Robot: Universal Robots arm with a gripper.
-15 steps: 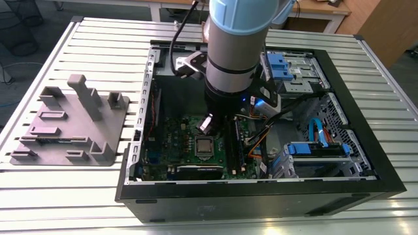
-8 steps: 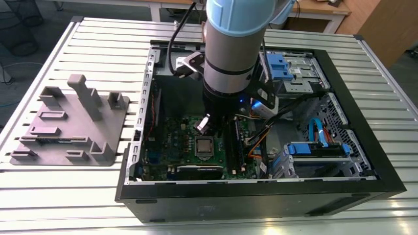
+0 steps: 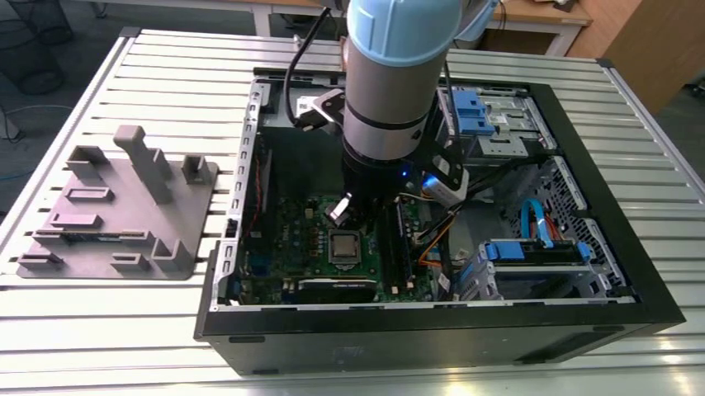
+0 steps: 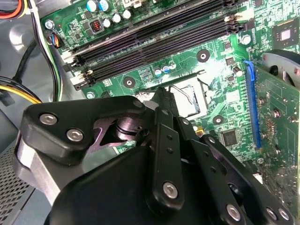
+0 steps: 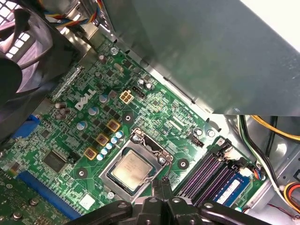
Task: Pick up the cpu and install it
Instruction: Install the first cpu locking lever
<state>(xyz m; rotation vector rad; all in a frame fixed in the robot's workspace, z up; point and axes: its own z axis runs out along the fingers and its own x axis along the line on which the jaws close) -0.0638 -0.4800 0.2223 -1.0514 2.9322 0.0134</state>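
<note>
Sitting in the socket frame (image 5: 136,164) on the motherboard (image 5: 93,140), the cpu (image 5: 131,170) lies flat with its silvery top up, so the seating step looks already done. Landmark for everything here is that socket frame: in the first wrist view the gripper (image 5: 160,185) hangs just beside the frame's edge, on the side toward the dark memory slots (image 5: 206,173), with its thin fingertips drawn together and nothing between them. It appears closed and empty, which suggests the chip was let go once it dropped into place.

In the second wrist view the gripper's black linkage covers most of the socket frame, leaving a corner visible past the tips, so contact with the frame cannot be judged there.

In the exterior view the arm (image 3: 385,91) reaches straight down into the open computer case (image 3: 617,247), placing the wrist directly above the socket frame (image 3: 343,246); a vertical approach suits a part that must settle level. Well apart from the frame, outside the case on the slatted table (image 3: 165,49), stands the grey tray (image 3: 121,206) with upright posts.
</note>
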